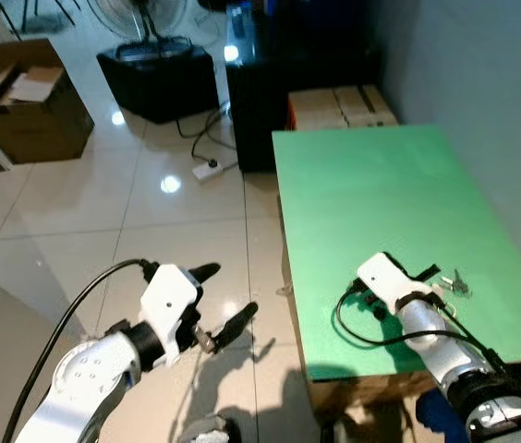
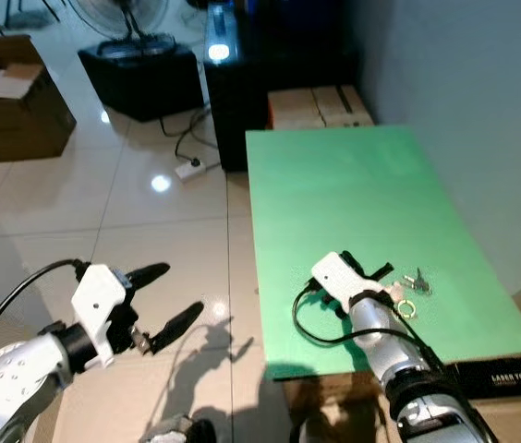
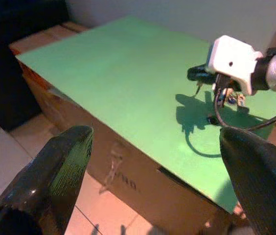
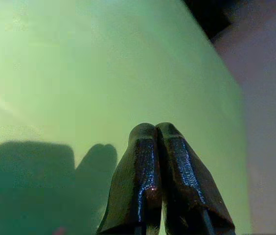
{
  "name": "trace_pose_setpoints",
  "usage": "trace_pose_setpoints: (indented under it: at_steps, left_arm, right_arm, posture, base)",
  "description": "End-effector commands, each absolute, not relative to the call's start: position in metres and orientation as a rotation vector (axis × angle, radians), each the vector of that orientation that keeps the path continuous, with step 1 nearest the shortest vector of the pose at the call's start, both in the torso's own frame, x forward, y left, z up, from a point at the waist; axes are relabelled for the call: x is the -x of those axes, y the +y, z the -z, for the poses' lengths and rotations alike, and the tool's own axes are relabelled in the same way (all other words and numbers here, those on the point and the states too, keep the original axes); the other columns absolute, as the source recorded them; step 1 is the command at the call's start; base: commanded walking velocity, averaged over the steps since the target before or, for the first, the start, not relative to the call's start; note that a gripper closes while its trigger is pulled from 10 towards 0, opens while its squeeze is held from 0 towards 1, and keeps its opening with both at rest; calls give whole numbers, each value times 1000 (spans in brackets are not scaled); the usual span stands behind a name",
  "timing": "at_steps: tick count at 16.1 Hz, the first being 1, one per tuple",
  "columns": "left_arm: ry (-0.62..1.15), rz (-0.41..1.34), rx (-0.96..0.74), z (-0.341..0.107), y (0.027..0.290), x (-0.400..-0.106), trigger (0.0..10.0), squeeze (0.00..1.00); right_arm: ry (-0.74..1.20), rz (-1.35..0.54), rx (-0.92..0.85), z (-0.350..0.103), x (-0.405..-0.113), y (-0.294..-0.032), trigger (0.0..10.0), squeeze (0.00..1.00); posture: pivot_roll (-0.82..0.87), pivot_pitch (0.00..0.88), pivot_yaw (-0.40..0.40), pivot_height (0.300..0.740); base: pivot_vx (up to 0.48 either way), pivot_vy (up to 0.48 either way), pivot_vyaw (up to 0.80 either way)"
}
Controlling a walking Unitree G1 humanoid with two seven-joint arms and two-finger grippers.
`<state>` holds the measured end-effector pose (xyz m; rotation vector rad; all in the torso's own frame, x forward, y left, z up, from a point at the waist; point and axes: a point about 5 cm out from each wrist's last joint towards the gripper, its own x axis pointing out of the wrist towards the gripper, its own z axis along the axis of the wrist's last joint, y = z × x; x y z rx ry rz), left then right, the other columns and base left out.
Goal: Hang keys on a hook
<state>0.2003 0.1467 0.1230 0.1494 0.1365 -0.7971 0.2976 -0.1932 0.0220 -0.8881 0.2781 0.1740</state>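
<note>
The right hand [image 2: 385, 273], fingers pressed together and empty, hovers at nine o'clock of the keys [image 2: 416, 281], still unlifted on the green surface [image 2: 353, 185]; hanging remains.

The two head views are looking forward and down from above, sharing the green table [image 1: 381, 203] at right and the tiled floor [image 1: 103, 221] at left. The left wrist camera is facing the table from beside it; the right wrist camera is hovering close over it.
</note>
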Motion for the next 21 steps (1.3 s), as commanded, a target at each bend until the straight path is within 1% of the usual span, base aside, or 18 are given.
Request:
trace_pose_setpoints:
  at_steps: [1,3,4,6,9,12,14,18,21]
  left_arm:
    - [136,794,-165,-128,149,-198,10000,0]
    - [142,792,-163,-128,148,-195,10000,0]
    - [143,792,-163,-128,148,-194,10000,0]
    - [144,801,-157,-129,147,-191,10000,0]
    - [146,805,-155,-130,146,-192,10000,0]
    - [147,812,-151,-129,145,-192,10000,0]
    - [144,814,-150,-129,145,-193,10000,0]
    - [134,822,-148,-128,142,-196,10000,0]
    - [128,822,-149,-129,141,-197,10000,0]
  right_arm:
    - [267,-242,908,-15,-295,-177,10000,0]
    - [264,-299,909,-9,-292,-160,10000,0]
    - [260,-310,907,-8,-291,-156,10000,0]
    - [243,-365,874,-3,-287,-134,10000,0]
    - [243,-395,845,3,-279,-120,10000,0]
    - [293,-430,803,10,-271,-120,10000,0]
    - [322,-435,794,15,-264,-125,10000,0]
    - [326,-454,778,19,-254,-130,10000,0]
    - [334,-430,791,21,-249,-135,10000,0]
  posture:
    - [114,183,87,740]
    - [121,191,84,740]
    - [122,189,82,740]
    - [121,184,75,740]
    - [121,182,72,740]
    - [113,169,68,740]
    - [112,166,67,740]
    - [98,133,61,740]
    - [99,119,61,740]
  base:
    - [0,0,0]
    - [0,0,0]
    - [0,0,0]
    - [0,0,0]
    - [0,0,0]
    - [0,0,0]
    - [0,0,0]
    - [0,0,0]
    - [0,0,0]
